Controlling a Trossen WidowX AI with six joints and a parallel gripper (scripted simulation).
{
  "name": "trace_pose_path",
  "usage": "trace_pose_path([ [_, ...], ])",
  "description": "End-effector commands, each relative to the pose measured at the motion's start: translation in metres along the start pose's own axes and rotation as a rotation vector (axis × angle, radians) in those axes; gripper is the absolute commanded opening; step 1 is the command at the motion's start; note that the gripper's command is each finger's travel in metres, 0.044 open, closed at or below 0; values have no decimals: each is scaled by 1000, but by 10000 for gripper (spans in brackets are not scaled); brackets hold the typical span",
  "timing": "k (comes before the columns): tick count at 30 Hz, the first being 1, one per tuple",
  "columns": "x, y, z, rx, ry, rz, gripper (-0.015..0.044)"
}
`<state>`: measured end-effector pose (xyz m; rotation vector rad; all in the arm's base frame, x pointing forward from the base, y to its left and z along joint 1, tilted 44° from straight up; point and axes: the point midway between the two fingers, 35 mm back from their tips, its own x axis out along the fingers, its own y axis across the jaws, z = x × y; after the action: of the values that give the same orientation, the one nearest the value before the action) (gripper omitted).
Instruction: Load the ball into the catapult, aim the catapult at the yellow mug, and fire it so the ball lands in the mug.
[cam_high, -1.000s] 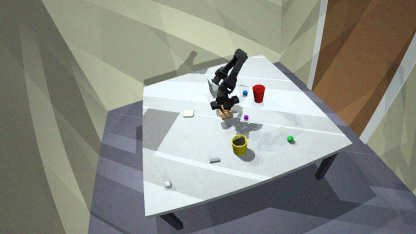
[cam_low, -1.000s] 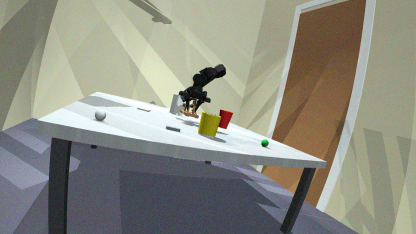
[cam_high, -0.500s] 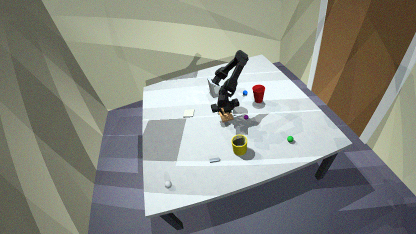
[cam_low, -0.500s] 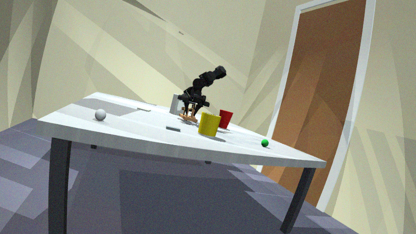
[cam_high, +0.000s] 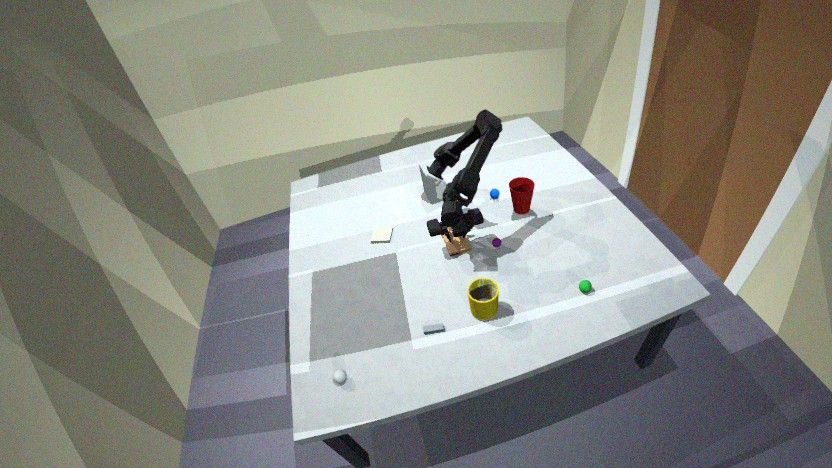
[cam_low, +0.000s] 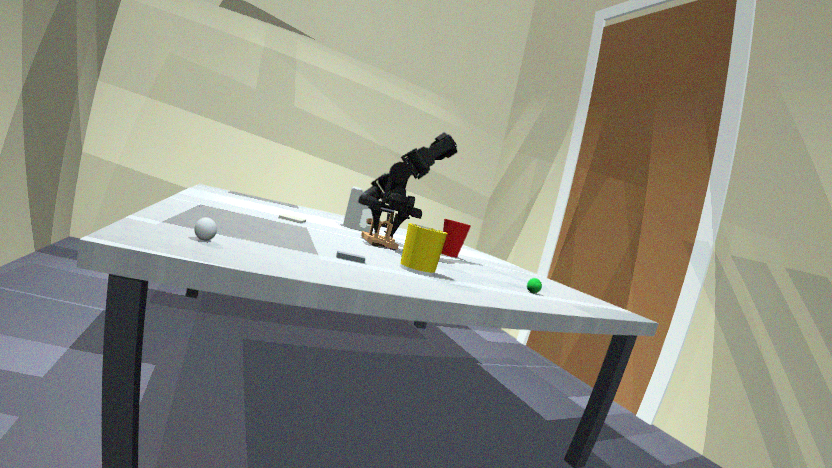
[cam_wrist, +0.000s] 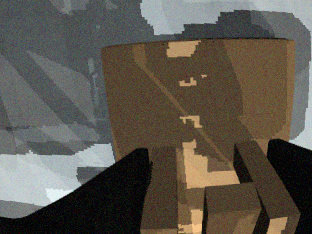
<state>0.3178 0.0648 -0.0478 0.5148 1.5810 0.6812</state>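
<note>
Wrist view — claw (cam_high: 451, 237) (cam_low: 388, 231) (cam_wrist: 210, 155) clamped on the wooden catapult (cam_high: 458, 246) (cam_low: 379, 238) (cam_wrist: 195, 95) — its long axis running up-down.

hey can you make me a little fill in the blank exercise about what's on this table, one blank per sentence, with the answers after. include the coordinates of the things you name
1. The mug (cam_high: 483, 302) (cam_low: 422, 249) nearest the catapult's front is coloured ____.
2. The cup (cam_high: 521, 196) (cam_low: 456, 238) that widens toward its rim is coloured ____.
3. The jaws are shut on the wooden ____.
4. Of the purple ball (cam_high: 496, 242) and the green ball (cam_high: 585, 285) (cam_low: 534, 285), the one closer to the catapult (cam_high: 459, 245) (cam_low: 379, 239) (cam_wrist: 200, 95) is ____.

Missing words: yellow; red; catapult; purple.
</note>
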Motion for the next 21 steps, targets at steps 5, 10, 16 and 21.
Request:
trace_pose_path([
  [5,-1,0,0,0,-2,0,131],
  [10,-1,0,0,0,-2,0,263],
  [16,-24,-2,3,1,-2,-4,420],
  [21,-98,-1,-1,2,1,-4,440],
])
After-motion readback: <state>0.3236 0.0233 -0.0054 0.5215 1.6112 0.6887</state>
